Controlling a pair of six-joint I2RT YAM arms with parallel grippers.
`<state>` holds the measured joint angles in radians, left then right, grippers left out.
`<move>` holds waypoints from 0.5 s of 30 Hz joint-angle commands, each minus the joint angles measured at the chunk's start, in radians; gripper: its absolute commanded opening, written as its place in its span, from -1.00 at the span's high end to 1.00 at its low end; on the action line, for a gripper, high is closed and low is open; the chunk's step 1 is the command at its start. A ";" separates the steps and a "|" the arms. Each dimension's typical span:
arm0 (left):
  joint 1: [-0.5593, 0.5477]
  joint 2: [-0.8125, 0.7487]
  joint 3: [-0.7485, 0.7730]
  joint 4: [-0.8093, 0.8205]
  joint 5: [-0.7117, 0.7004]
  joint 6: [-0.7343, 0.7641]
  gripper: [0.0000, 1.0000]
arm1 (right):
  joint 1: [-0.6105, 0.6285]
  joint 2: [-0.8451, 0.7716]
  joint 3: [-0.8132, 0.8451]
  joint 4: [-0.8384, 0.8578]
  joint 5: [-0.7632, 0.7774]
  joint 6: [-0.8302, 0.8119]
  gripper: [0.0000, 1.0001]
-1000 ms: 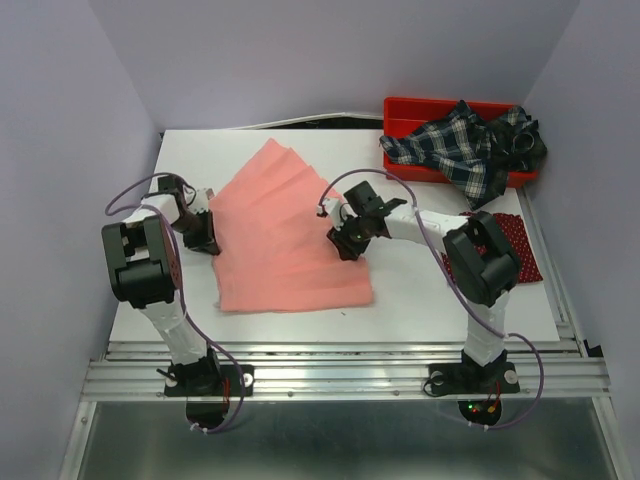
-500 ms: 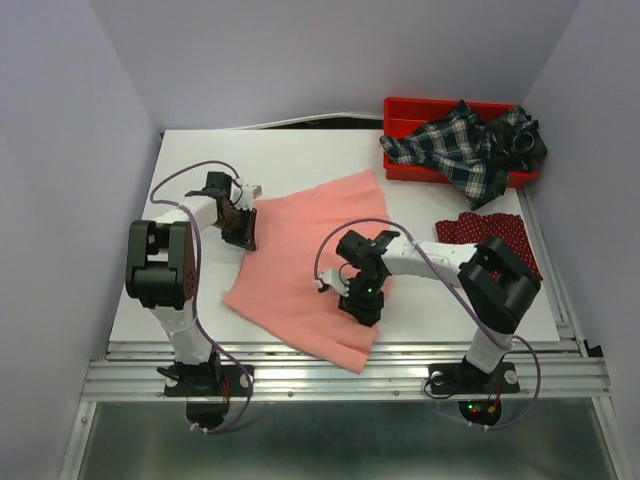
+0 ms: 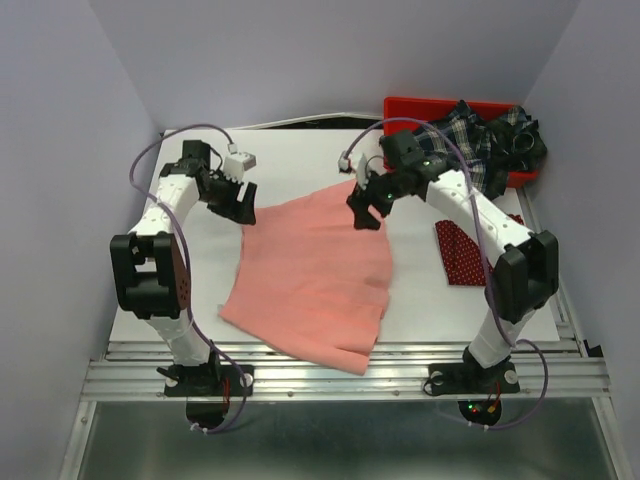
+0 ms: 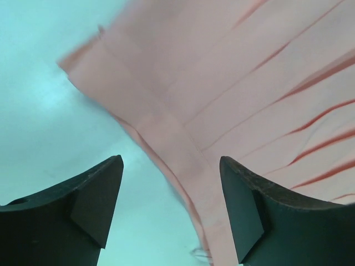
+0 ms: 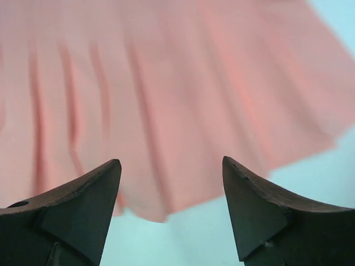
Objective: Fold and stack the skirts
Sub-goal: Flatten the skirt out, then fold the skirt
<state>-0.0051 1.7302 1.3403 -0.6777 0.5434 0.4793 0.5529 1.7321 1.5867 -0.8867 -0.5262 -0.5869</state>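
Both arms are now hanging over the far edge of the salmon-pink skirt (image 3: 310, 270), whereas half a second ago the right gripper (image 3: 365, 208) was working low near its 6 o'clock hem and the left gripper (image 3: 235, 196) was sitting closer in. That skirt is lying spread at the centre of the table (image 3: 300, 160), its corners at about 11 and 1 o'clock under the two grippers. Both wrist views are showing the jaws standing wide apart with nothing between them, only pink cloth below. Judging by this, the arms are lining up to pinch the far corners for a fold toward 6 o'clock. The dotted dark red skirt (image 3: 462, 250) is waiting at 3 o'clock, and the plaid skirt (image 3: 470, 145) is draping over the red bin (image 3: 400, 108) at 1 o'clock.
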 commanded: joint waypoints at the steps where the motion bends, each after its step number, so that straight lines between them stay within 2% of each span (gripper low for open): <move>1: -0.004 -0.003 0.164 -0.011 0.090 0.122 -0.60 | -0.139 0.139 0.139 0.207 0.097 -0.014 -0.57; 5: -0.004 0.078 0.260 0.065 0.095 0.133 -0.49 | -0.206 0.312 0.312 0.319 0.054 -0.007 -0.69; 6: -0.004 0.100 0.273 0.090 0.080 0.113 -0.48 | -0.215 0.343 0.335 0.395 0.045 -0.007 -0.79; 10: -0.004 0.163 0.318 0.139 0.073 0.099 -0.45 | -0.215 0.504 0.513 0.430 0.019 -0.060 -0.90; 13: -0.004 0.198 0.323 0.164 0.069 0.097 -0.45 | -0.215 0.604 0.571 0.459 0.002 -0.073 -1.00; 15: -0.007 0.221 0.324 0.173 0.060 0.107 -0.48 | -0.215 0.664 0.610 0.474 -0.011 -0.088 -1.00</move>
<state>-0.0071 1.9491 1.6241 -0.5419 0.5991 0.5690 0.3286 2.3512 2.0975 -0.5114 -0.4870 -0.6338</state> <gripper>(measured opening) 0.731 0.997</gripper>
